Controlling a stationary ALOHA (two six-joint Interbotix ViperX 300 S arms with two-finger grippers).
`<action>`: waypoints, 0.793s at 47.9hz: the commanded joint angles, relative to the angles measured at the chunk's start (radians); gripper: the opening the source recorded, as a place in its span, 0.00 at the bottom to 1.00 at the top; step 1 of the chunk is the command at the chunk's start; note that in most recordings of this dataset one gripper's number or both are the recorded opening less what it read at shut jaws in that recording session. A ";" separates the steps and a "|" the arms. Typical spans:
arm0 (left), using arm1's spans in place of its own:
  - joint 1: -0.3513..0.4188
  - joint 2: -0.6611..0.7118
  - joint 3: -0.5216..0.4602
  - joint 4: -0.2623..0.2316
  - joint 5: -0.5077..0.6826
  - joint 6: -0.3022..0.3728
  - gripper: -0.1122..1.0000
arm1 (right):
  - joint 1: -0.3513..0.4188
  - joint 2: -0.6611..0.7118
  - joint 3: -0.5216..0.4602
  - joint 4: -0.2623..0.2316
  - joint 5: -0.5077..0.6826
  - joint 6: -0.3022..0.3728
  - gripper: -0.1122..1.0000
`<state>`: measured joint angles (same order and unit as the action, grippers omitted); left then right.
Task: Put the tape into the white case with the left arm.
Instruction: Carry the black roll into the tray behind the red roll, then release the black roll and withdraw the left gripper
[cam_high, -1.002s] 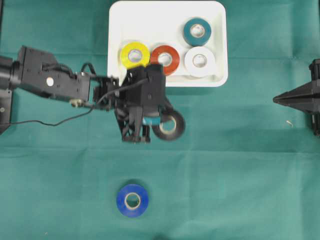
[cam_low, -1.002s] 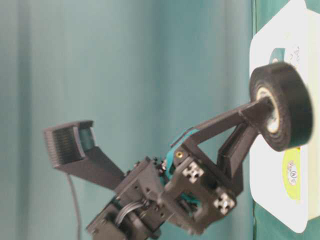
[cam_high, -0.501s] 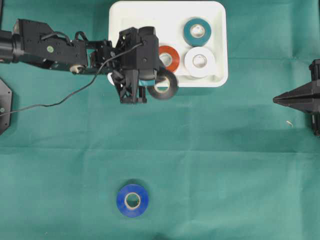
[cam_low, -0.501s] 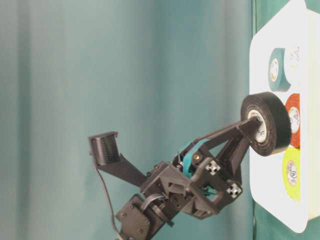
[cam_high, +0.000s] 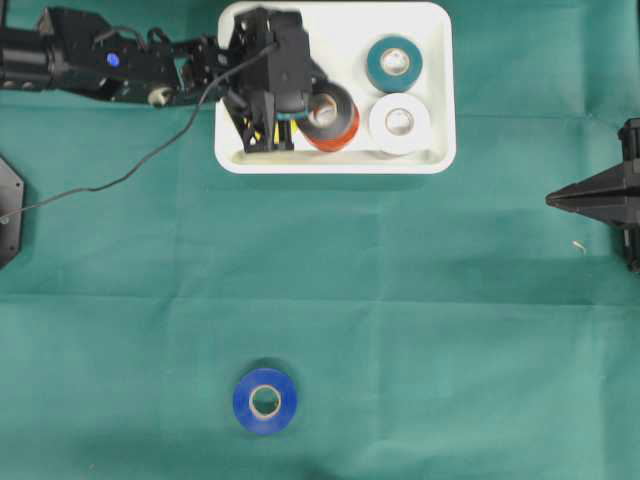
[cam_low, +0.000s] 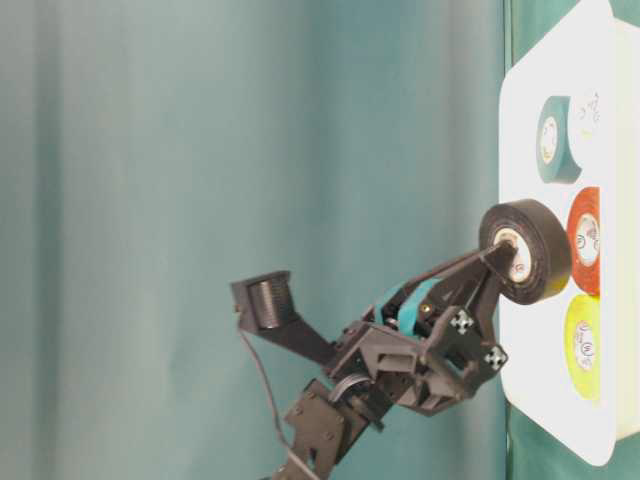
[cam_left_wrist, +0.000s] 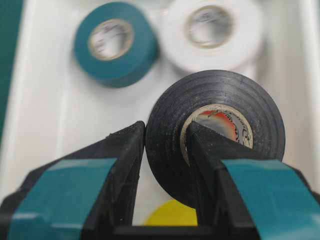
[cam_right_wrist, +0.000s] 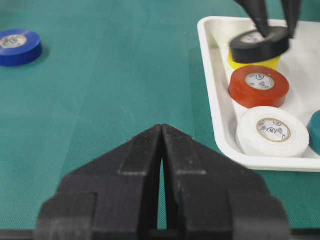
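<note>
Left arm (cam_high: 110, 70), black and jointed, is fitted with a thin black cable (cam_high: 120, 180), teal-banded pointed jaws and checkered markers (cam_low: 462, 322).

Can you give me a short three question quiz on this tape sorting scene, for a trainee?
1. True or false: the left pincer grips the black tape roll with one finger through its core.
2. Which roll lies on the green cloth, outside the white case? A) yellow B) blue C) white
3. Fill in: the right pincer is ____.

Key
1. True: one finger sits inside the core, the other against the outer wall, and the roll hangs above the case.
2. B: the blue roll. The white roll, teal roll and red roll sit in the case.
3. Shut, holding nothing.
</note>
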<state>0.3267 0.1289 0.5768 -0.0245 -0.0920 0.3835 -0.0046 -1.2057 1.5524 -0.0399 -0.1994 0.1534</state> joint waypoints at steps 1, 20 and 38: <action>0.034 0.002 -0.025 0.000 -0.037 0.002 0.34 | -0.002 0.006 -0.014 0.000 -0.005 0.000 0.02; 0.061 0.067 -0.083 0.000 -0.041 0.005 0.34 | -0.002 0.006 -0.014 0.000 -0.005 0.000 0.02; 0.075 0.069 -0.078 0.000 -0.041 -0.003 0.48 | -0.002 0.006 -0.012 0.000 -0.005 0.000 0.02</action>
<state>0.3942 0.2163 0.5139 -0.0245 -0.1227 0.3820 -0.0046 -1.2057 1.5509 -0.0399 -0.1994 0.1519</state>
